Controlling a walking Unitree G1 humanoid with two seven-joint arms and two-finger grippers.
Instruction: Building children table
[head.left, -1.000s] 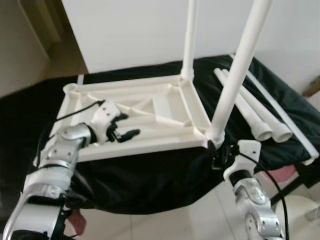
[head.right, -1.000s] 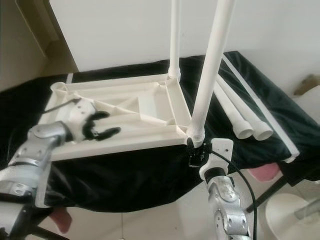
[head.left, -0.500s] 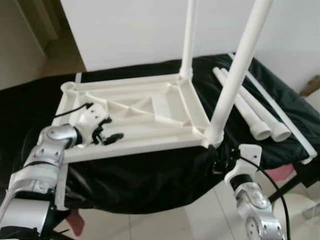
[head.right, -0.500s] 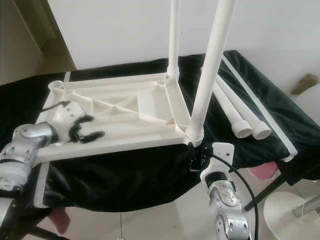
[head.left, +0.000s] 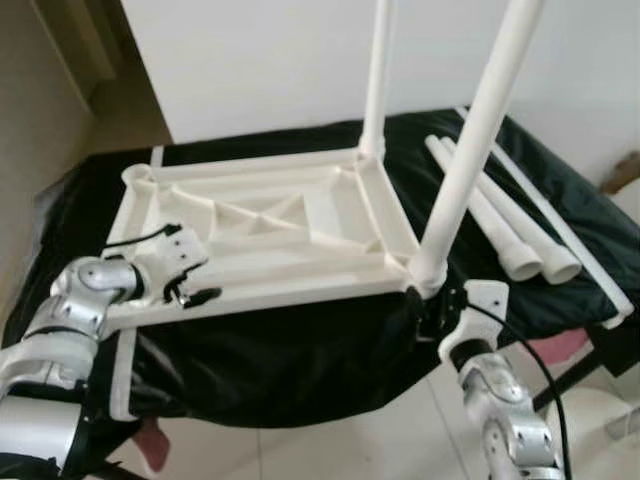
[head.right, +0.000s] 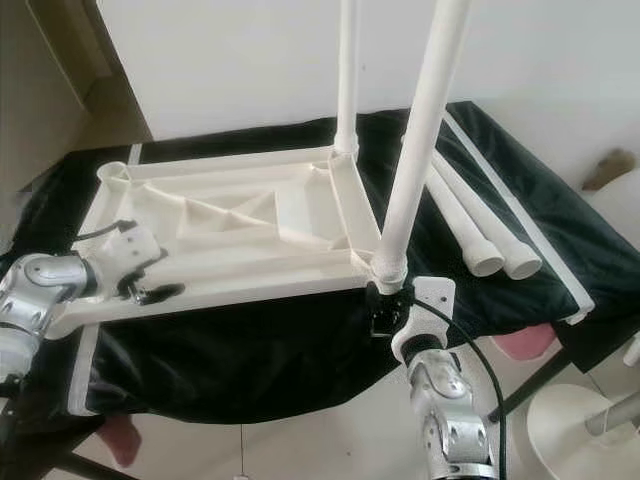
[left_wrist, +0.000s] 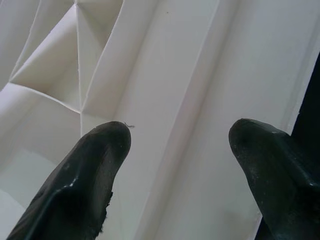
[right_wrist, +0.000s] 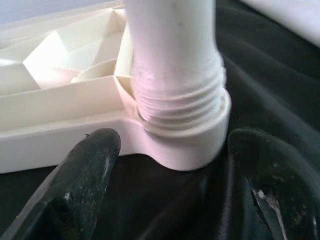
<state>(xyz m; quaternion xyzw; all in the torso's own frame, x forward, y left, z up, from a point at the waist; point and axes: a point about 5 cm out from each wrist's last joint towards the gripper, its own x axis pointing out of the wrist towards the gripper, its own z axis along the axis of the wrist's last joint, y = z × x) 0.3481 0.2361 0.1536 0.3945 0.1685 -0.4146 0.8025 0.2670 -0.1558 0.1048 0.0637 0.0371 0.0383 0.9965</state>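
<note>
Tabletop (head.left: 270, 235) lies upside down on the desk (head.left: 560, 215) so legs screw in. Right tool (head.right: 385, 315) spread below the near leg (head.left: 470, 150); left tool (head.left: 190, 290) spread over the rim, likely steadying.

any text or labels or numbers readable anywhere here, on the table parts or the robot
None: no word, label, brand, number or sign can be read in any view.
White table top, lying upside down: plain moulded plastic, no print visible.
Screwed-in leg: bare thread ridges, no marking.
Two loose legs on the black cloth: plain white.
Left hand and right hand: no lettering can be made out.
</note>
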